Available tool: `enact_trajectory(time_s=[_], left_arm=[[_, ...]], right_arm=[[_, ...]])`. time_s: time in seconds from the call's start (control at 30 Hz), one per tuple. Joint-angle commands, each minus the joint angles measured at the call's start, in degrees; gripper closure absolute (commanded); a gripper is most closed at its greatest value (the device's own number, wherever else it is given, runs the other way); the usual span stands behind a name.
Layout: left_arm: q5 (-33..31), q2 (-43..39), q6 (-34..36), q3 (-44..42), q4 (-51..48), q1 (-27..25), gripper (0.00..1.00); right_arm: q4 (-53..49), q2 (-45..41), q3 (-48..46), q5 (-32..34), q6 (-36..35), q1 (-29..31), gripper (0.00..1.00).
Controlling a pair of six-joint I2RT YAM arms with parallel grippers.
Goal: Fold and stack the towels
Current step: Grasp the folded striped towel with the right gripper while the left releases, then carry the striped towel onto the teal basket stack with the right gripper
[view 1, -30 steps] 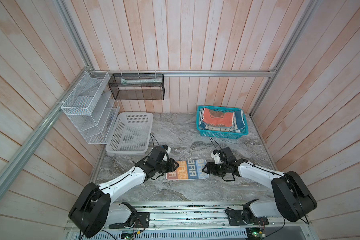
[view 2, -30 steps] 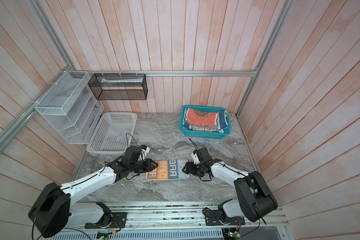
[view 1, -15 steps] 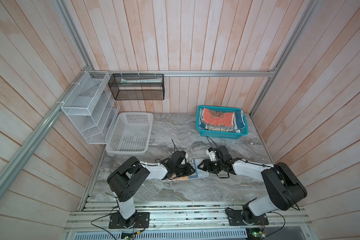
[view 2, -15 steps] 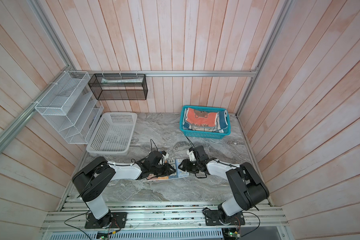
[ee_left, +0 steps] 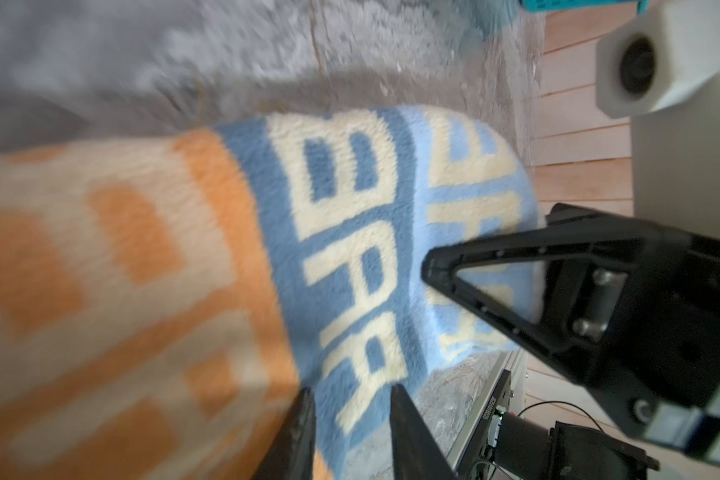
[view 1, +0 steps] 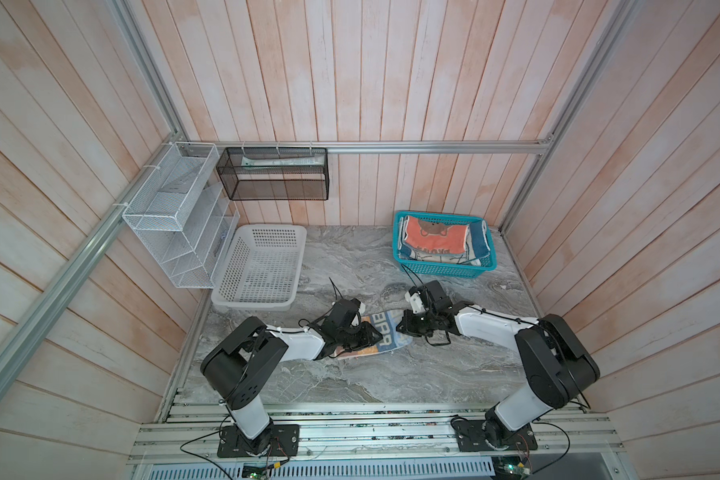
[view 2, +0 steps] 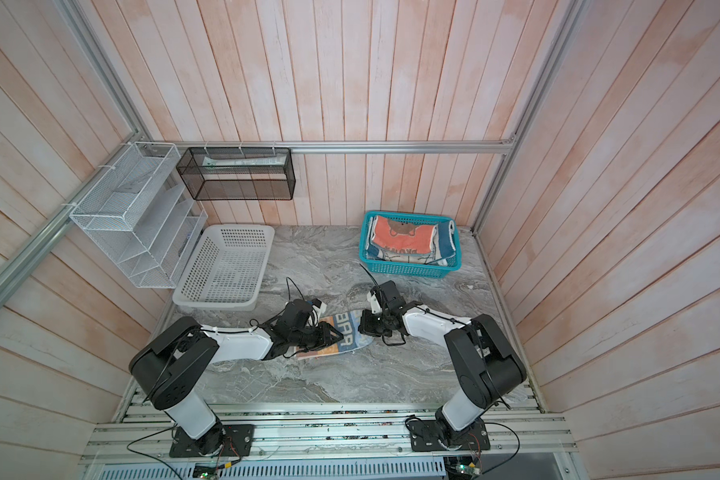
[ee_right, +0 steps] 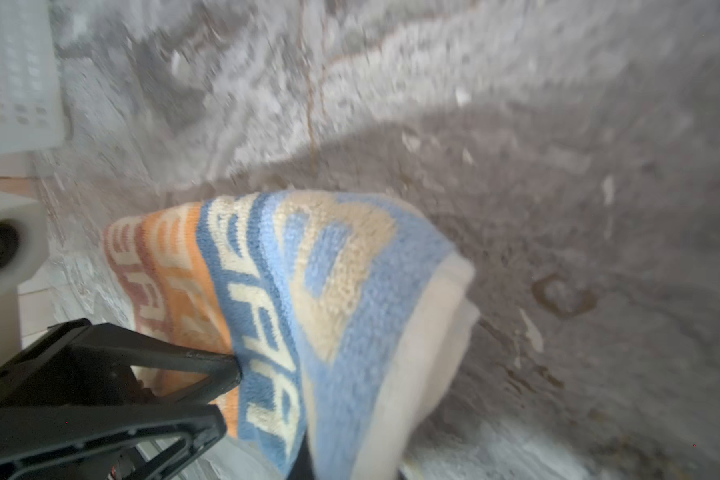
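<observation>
Pale plank walls on three sides, with a grey marbled counter (view 1: pixel 350 382) below.

Left arm (view 1: pixel 296 345): base on the front rail, elbow folded back. The white forearm lies low and near level, reaching toward the middle. The left gripper (view 1: pixel 373 336) (ee_left: pixel 350 419) sits at the orange end of the block-lettered towel (view 1: pixel 385 332). Its jaws are part-way closed but do not pinch that edge. In the left wrist view the cloth shows in the gap between them.

Right arm (view 1: pixel 487 330): the same low reach from the other side, forearm running inward. The right gripper (view 1: pixel 400 328) is at the pale-blue end of the towel. Its jaws are pressed together on that end. In the right wrist view the cloth drapes over them and hides most of the fingers.

Towel: centre front of the counter, between the two grippers, cream block letters facing up. Both wrist views are blurred. The cloth seems raised, with a shadow on the counter beneath it.

Around:
- The white basket (view 1: pixel 262 274) stands behind the left gripper, near but apart.
- The teal basket (view 1: pixel 443 271) is at the back right, well apart from both grippers. It holds a pile of other towels, with the coral-orange towel (view 1: pixel 433 237) on top.
- The white wire rack (view 1: pixel 175 216) and the black mesh basket (view 1: pixel 273 174) hang on the walls above the counter.
</observation>
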Motion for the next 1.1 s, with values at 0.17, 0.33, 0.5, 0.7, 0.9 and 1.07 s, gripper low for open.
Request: enact_trajectory(time_s=[0.17, 0.33, 0.5, 0.7, 0.9, 1.07], left_arm=[[-0.83, -6.06, 7.82, -0.33, -6.07, 9.15, 0.65], [0.59, -4.54, 9.48, 1.11, -5.72, 12.81, 0.65], [4.08, 0.04, 10.93, 3.74, -5.62, 14.80, 0.65], [6.99, 4.53, 11.75, 6.41, -5.63, 16.52, 0.65], [7.44, 5.86, 12.93, 7.57, -6.14, 17.14, 0.65], [7.44, 6.32, 13.57, 7.75, -6.68, 17.70, 0.65]], right_arm=[[-14.25, 10.90, 27.43, 4.65, -8.91, -1.55, 1.00], [-29.99, 25.06, 57.54, 7.58, -19.74, -3.61, 1.00], [-44.23, 40.37, 92.10, 7.31, -24.41, -10.64, 1.00], [-46.14, 45.71, 104.86, 2.63, -22.28, -18.91, 1.00], [-36.89, 36.71, 85.92, 2.62, -22.35, -26.35, 1.00], [-41.62, 41.90, 91.56, 5.16, -25.78, -29.61, 1.00]])
